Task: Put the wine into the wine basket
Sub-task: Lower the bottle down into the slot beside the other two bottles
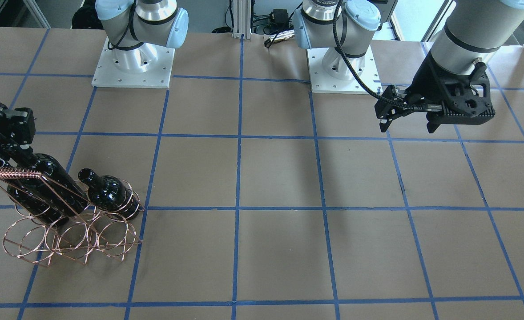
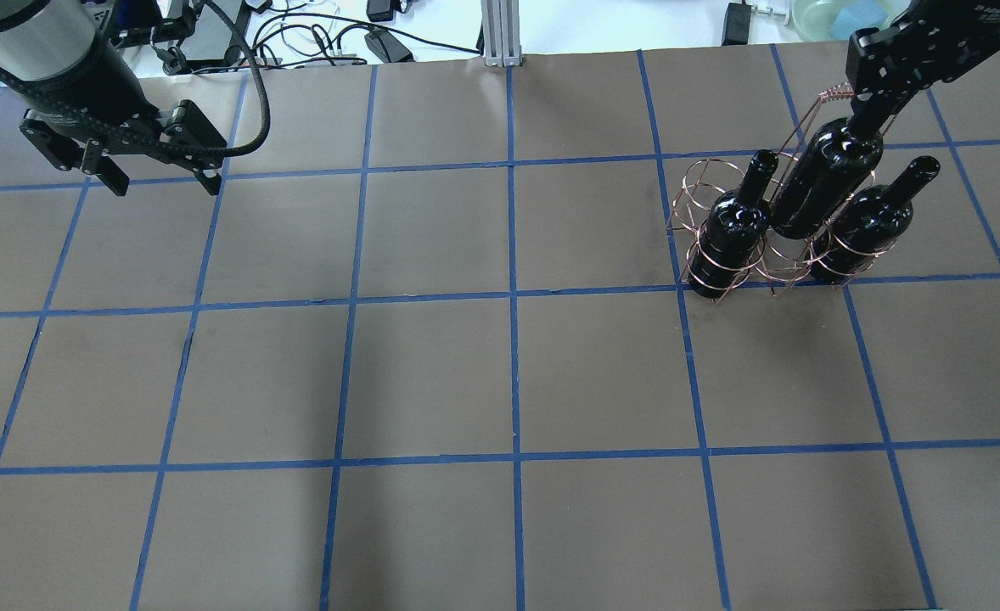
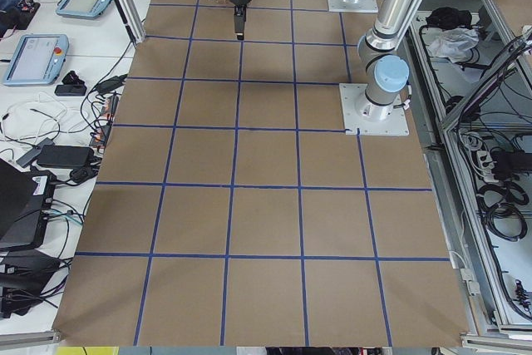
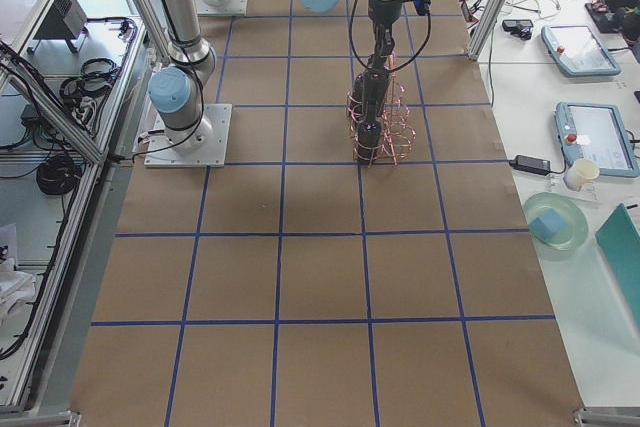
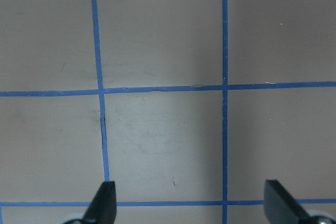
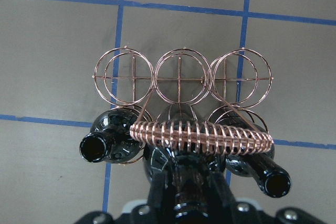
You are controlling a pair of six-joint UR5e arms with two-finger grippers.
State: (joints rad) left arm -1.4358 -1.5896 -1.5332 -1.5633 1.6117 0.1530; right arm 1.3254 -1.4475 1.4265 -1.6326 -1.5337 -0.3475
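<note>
The copper wire wine basket stands at the table's right, and it also shows in the front view and in the right wrist view. Three black wine bottles stand in its near row of rings. My right gripper is shut on the neck of the middle bottle, which leans in the middle ring; whether its base rests on the table I cannot tell. The other two bottles flank it. The wrapped handle crosses just beyond the held neck. My left gripper is open and empty, far left.
The basket's far row of three rings holds nothing. The brown table top has a blue tape grid. Both arm bases stand at the robot's edge. Cables and a metal post lie beyond the far edge.
</note>
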